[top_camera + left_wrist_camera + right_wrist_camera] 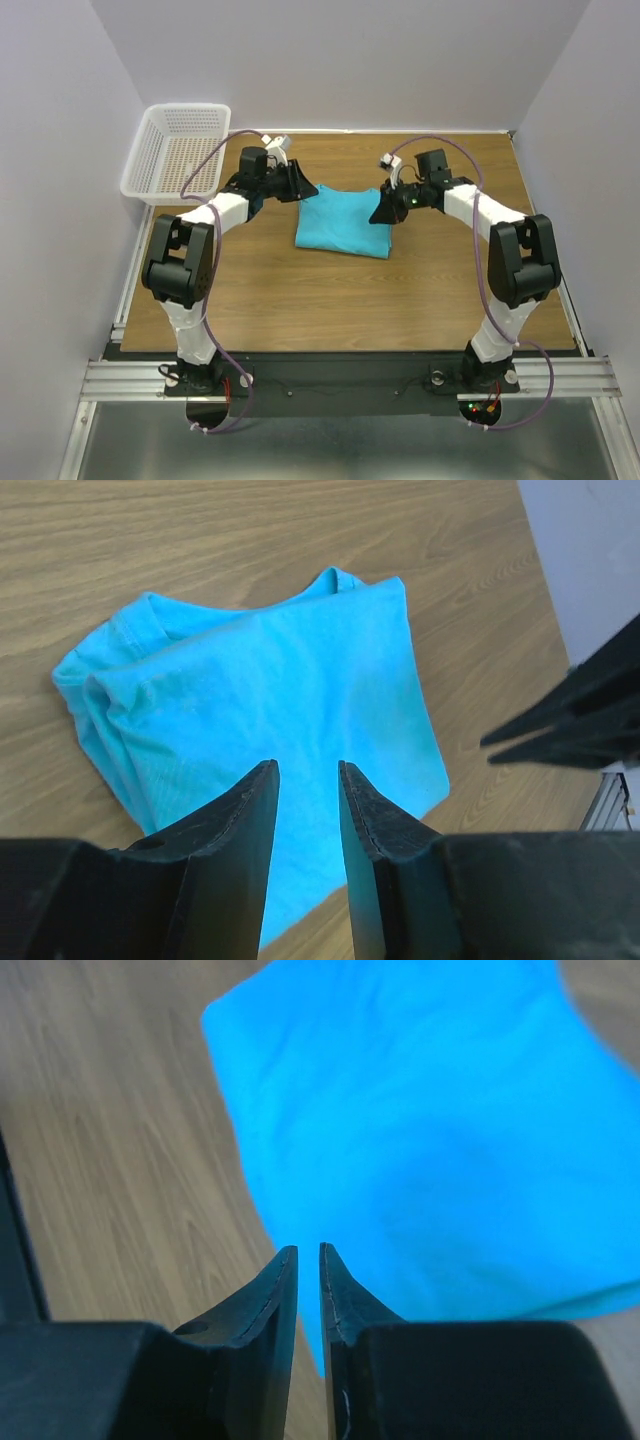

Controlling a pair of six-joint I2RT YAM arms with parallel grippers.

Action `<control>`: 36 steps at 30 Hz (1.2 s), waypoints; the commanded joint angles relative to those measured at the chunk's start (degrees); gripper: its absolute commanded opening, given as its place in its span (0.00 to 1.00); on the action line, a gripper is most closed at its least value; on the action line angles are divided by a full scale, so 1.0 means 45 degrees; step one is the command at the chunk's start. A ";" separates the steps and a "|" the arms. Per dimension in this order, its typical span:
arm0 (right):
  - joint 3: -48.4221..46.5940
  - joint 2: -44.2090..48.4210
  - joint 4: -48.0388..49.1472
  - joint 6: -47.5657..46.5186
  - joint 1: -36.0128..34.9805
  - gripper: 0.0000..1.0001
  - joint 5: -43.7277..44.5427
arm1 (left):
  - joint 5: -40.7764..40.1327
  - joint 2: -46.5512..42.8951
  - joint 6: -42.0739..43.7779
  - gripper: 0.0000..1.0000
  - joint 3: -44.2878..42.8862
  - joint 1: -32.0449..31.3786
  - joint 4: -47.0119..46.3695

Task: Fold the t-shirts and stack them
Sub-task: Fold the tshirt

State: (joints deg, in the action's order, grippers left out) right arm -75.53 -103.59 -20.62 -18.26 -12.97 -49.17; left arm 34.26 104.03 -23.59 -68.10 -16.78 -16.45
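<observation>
The turquoise t-shirt [345, 225] lies folded into a rough rectangle on the wooden table [350, 300], in the middle toward the back. My left gripper [298, 186] hovers at its back left corner. In the left wrist view the gripper [308, 765] is open with a moderate gap and empty, and the shirt [280, 680] lies flat below it. My right gripper [384, 211] hovers at the shirt's right edge. In the right wrist view the gripper [308, 1247] shows a narrow gap with nothing in it, above the shirt's [450, 1130] edge.
A white mesh basket [150, 185] stands at the table's back left corner, partly off the edge. White walls close in the back and both sides. The right gripper's dark fingers [560, 725] show at the right of the left wrist view.
</observation>
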 commanded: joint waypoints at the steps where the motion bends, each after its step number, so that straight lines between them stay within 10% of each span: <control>1: 0.0844 -0.0436 -0.0242 0.0092 -0.0008 0.18 -0.1713 | 0.0822 0.0768 -0.0380 0.41 -0.0862 -0.0002 -0.0329; 36: 0.1764 -0.2487 -0.0788 0.1148 -0.0164 0.05 0.2214 | -0.0212 0.6042 -0.1904 0.40 -0.5902 0.0485 0.0939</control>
State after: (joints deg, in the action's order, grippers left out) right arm -68.40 -112.44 -22.28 -12.58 -13.21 -44.69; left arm 33.58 130.21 -31.40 -90.67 -15.35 -12.45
